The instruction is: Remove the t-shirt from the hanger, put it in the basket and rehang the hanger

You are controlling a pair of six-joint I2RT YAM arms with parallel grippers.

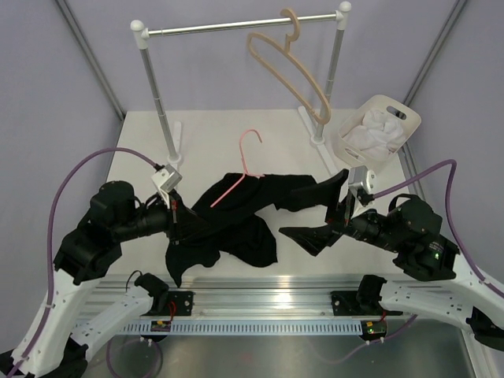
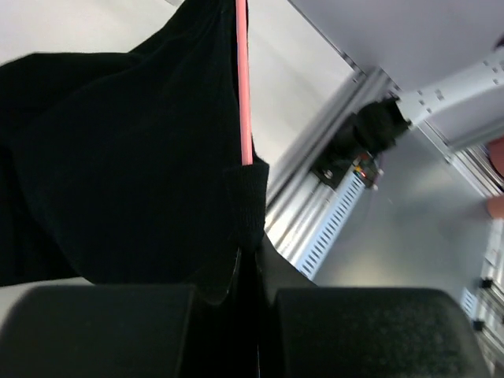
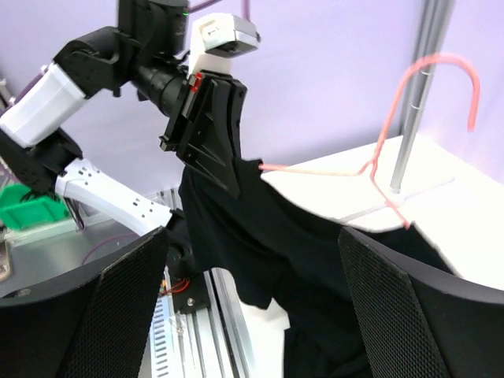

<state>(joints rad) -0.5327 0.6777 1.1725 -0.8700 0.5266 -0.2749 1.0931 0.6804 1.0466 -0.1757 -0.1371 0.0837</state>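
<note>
Black soft-fabric t-shirt is only partly off the thin pink wire hanger, with the left gripper pinching its fabric and the right gripper gaping.

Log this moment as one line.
left gripper: shut on t-shirt | right gripper: open, facing t-shirt | hanger: partly inside t-shirt, hook exposed | removal: not yet done

Lavender walls all round, with thin grey frame poles running diagonally at the far corners. White table. Clothes rack along the far edge: metal bar, two uprights with white knobs, white feet. Beige hanger hooked on the bar near its right end, tilted. White basket at the far right corner, white cloth inside. Aluminium rail along the near edge, grey metal floor below. Soft, even light.
</note>
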